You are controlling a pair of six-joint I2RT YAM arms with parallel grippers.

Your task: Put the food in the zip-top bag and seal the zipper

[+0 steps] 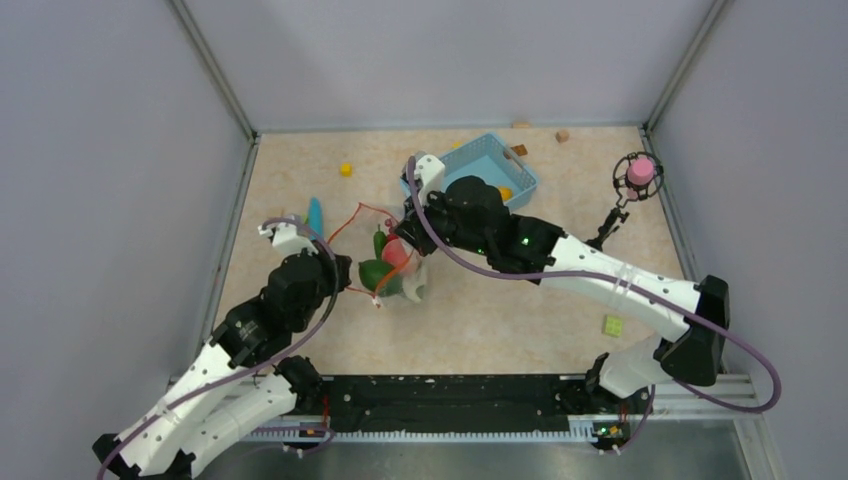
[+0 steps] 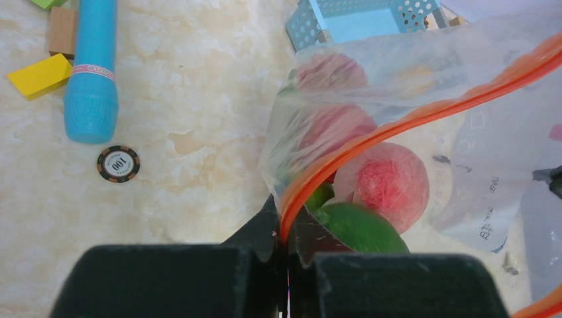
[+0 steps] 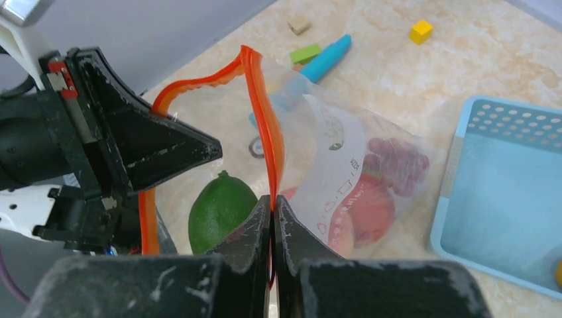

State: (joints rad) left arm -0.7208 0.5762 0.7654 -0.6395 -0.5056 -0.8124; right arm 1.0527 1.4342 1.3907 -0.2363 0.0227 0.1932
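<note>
zip-top bag [image 2: 411,79] cut off at right edge, basket [image 3: 504,199] cropped right, bag print [image 2: 487,217] unreadable

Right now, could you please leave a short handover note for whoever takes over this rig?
Left gripper: shut on the zipper.
Right gripper: shut on the zipper too.
Zip-top bag: mid-table, holding a peach, grapes and a green fruit.
Done: several foods bagged.
To do: a small orange piece, possibly food, sits in the basket; the bag's mouth gapes, unsealed.
</note>
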